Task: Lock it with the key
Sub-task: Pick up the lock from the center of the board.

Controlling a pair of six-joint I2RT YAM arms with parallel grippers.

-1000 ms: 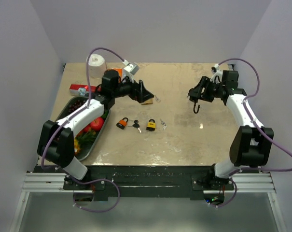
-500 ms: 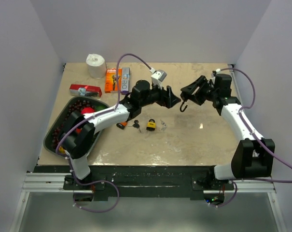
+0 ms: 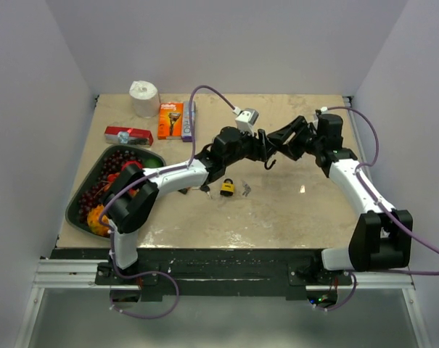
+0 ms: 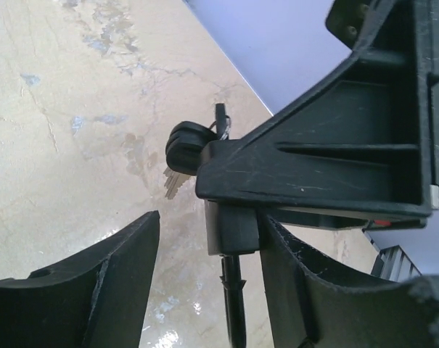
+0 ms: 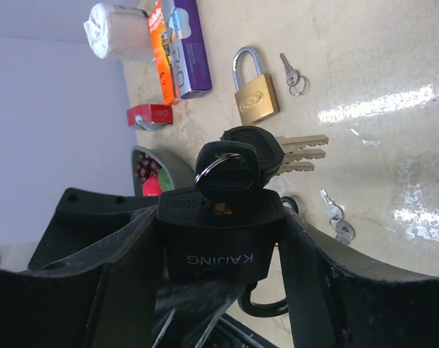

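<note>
Black padlock (image 5: 218, 243), one key inserted and three keys (image 5: 297, 154) hanging, is clamped by the right gripper (image 5: 218, 223) above the table's (image 3: 292, 210) far centre. The left gripper (image 4: 208, 235) flanks it, fingers apart. Two other padlocks lie below: brass padlock (image 5: 255, 98), yellow padlock (image 3: 227, 188).

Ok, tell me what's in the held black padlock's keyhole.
A black-headed key sits in the black padlock, spare keys beside it; its blade is hidden inside.

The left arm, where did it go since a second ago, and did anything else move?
The left gripper swung right across the table to the black padlock, jaws apart either side of its hanging shackle. The right gripper came a little left, still clamped on that padlock. The yellow padlock, tissue roll and orange box stayed put.
</note>
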